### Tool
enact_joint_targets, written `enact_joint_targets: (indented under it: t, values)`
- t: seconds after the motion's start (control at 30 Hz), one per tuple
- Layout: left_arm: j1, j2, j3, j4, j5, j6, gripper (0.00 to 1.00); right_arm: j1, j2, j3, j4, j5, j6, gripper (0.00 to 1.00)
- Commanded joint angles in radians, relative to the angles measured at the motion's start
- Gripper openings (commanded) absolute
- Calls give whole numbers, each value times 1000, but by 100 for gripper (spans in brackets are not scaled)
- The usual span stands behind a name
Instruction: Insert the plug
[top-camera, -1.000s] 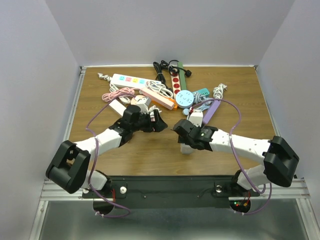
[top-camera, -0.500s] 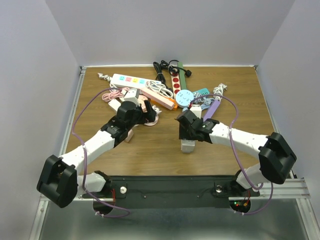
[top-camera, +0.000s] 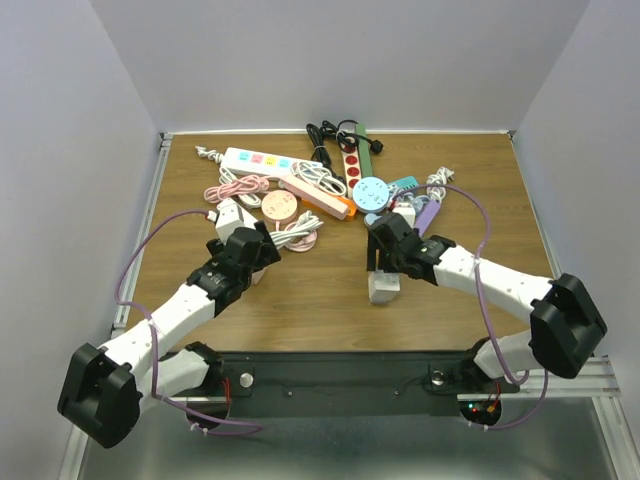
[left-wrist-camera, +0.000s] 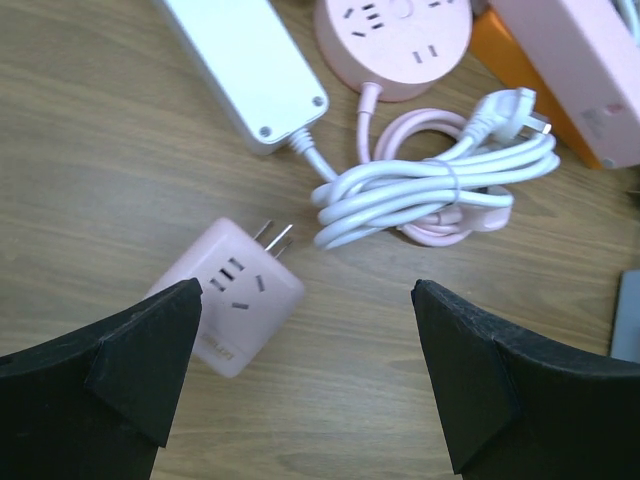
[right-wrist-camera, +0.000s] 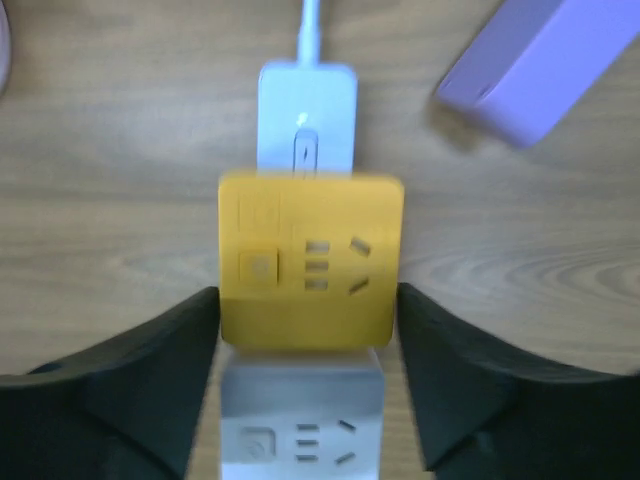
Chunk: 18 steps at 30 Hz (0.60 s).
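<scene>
Fingers (right-wrist-camera: 140, 390) of the right gripper (right-wrist-camera: 306, 300) flank the yellow plug adapter (right-wrist-camera: 310, 230) beside a white one, gripping or just clear I cannot tell, while the left gripper (left-wrist-camera: 305, 380) gapes wide over a pink adapter (left-wrist-camera: 232, 300), white cable (left-wrist-camera: 430, 190) beyond.

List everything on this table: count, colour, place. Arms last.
white power strip: 1, white with coloured sockets, far left
long strip: 1, pink and orange, far centre
red-socket strip: 1, light, far centre
pink round hub: 1, pink, left of centre
blue round hub: 1, blue, far centre
purple strip: 1, purple, right of the blue hub
white cable bundle: 1, white, beside the pink hub
pink adapter: 1, pink, under the left jaws
yellow adapter: 1, yellow, beside the grey-white adapter
grey-white adapter: 1, near centre
table: 1, brown wood
left gripper: 1, black, jaws open
right gripper: 1, black, jaws flanking the yellow adapter
</scene>
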Motion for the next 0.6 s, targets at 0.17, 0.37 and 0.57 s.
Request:
enact_joint_targets:
  t: [0.17, 0.37, 0.57]
  values:
    - [2, -26, -44, -74, -142, -93, 99, -61, -132, 18, 96, 75, -119, 92]
    - [2, 22, -60, -34, -151, -91, 99, -61, -172, 20, 99, 65, -143, 99]
    - [2, 68, -64, -17, -131, -87, 99, -61, -194, 24, 99, 66, -154, 100]
